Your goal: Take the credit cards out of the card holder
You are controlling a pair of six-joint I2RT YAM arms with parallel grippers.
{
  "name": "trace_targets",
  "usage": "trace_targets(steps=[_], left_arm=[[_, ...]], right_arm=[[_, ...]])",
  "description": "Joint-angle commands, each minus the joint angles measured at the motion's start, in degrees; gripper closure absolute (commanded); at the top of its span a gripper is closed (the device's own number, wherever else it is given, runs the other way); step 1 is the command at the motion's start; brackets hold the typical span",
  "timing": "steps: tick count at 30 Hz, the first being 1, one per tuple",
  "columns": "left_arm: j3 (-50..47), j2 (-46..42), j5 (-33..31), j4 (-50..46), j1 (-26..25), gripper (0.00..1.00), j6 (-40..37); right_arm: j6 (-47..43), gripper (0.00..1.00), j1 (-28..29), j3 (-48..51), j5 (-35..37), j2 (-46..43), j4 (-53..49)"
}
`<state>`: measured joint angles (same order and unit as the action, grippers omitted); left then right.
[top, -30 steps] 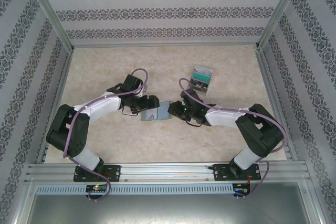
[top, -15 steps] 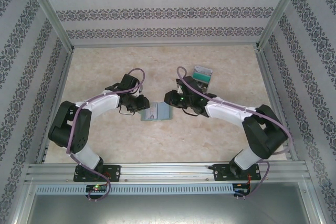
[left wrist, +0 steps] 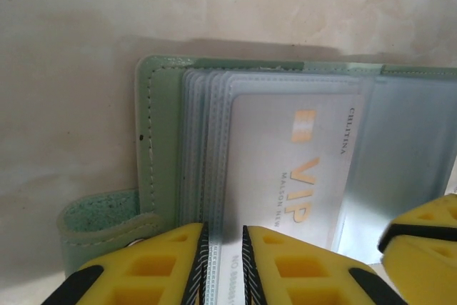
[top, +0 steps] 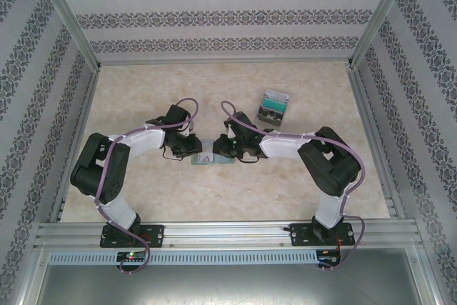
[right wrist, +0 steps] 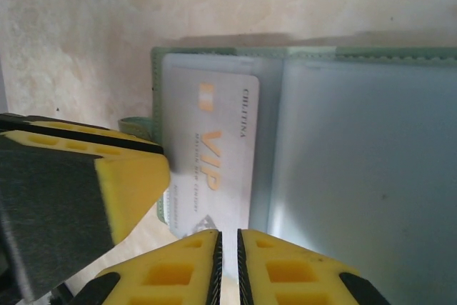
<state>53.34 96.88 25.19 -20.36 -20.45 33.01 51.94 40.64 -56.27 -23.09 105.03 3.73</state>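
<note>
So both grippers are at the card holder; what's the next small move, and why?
Probably ease the right gripper further left and down to the VIP card in its clear sleeve while the left gripper pins the card holder. Both pairs of jaws look slightly open at the near edge, the right apparently not yet on the card, which lies inside.

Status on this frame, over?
Left pincer, right pincer: both slightly parted over open card holder sleeves. VIP card in sleeve; clear box with teal and black contents beyond right arm. No obstruction.

Bright even light; card holder (left wrist: 164, 105) casts soft shadow; close-ups slightly hazy.
</note>
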Motion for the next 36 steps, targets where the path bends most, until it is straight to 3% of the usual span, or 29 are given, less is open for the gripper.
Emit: trace_targets(steps=[1, 29, 36], left_arm=[[-1.0, 0.7, -0.9, -0.2, 0.7, 0.80, -0.2], [-1.2, 1.4, 0.1, 0.1, 0.7, 0.82, 0.3], [-1.1, 1.6, -1.3, -1.0, 0.7, 0.89, 0.3]], right_arm=[[0.9, 0.84, 0.2, -1.1, -1.3, 1.3, 2.1], [1.5, 0.83, 0.4, -2.7, -3.7, 5.3, 4.3], [0.1, 0.82, 0.2, -1.8, -1.0, 2.4, 1.9]])
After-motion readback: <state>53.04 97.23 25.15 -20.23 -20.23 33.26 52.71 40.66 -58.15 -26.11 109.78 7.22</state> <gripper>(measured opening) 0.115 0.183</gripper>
